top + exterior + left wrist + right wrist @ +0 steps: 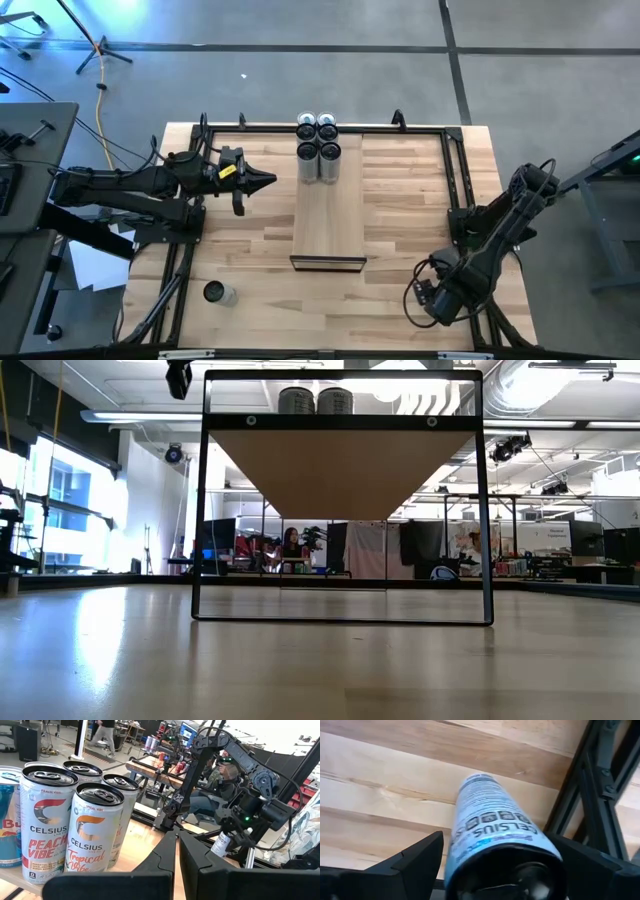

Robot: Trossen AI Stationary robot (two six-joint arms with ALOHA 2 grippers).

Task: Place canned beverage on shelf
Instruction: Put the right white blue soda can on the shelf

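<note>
Can [490,827] lies between the right gripper [492,870] fingers, spread wide around its body, low at the table's near right corner by the frame [590,785]. Grip looks seated, ready to carry.
Shelf [328,215] mid-table; six cans [318,138] packed at far end, near end free.
Left gripper [262,181] pinched shut, empty, beside shelf.
Spare can [214,293] near left.

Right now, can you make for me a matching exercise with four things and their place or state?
1. left claw
2. right claw
3. six cans
4. lone can

a. standing together at the far end of the shelf
b. shut, beside the shelf
c. on the table's near left part
d. around a Celsius can

Pairs: 1-b, 2-d, 3-a, 4-c
</note>
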